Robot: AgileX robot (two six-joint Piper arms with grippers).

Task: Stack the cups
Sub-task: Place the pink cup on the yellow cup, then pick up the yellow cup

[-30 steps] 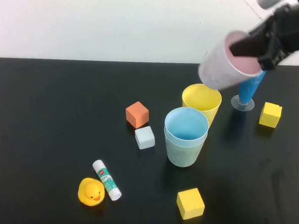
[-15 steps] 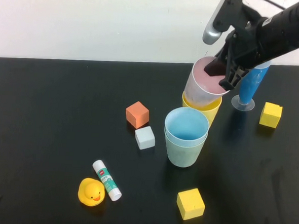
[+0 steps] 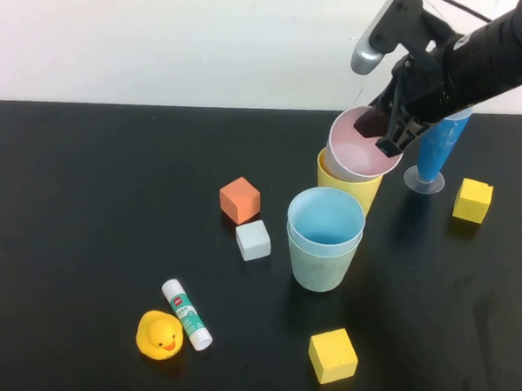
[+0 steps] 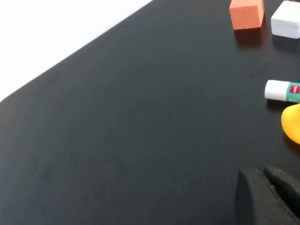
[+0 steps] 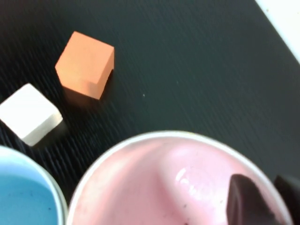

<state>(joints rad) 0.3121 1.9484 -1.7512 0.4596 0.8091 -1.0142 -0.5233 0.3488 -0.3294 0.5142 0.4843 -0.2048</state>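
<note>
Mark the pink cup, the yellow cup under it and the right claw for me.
pink cup [image 3: 359, 157], high view, inner pink wall
yellow cup [image 3: 364, 192], high view, outer side wall below the pink cup
right claw [image 3: 382, 135], high view, between its tips at the pink cup's rim

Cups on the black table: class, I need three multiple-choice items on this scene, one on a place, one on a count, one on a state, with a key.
1. Where is the pink cup?
A. Nested in the yellow cup
B. Beside the duck
C. In the green cup

2. How many yellow blocks lie on the table?
A. One
B. Two
C. Three

3. How does the light blue cup stand?
A. Tipped over
B. Upside down
C. Upright in the green cup

Key: 1 A, its rim sits above the yellow rim, the right gripper at it. 2 B, one near, one far right. 3 C, mouth up.
</note>
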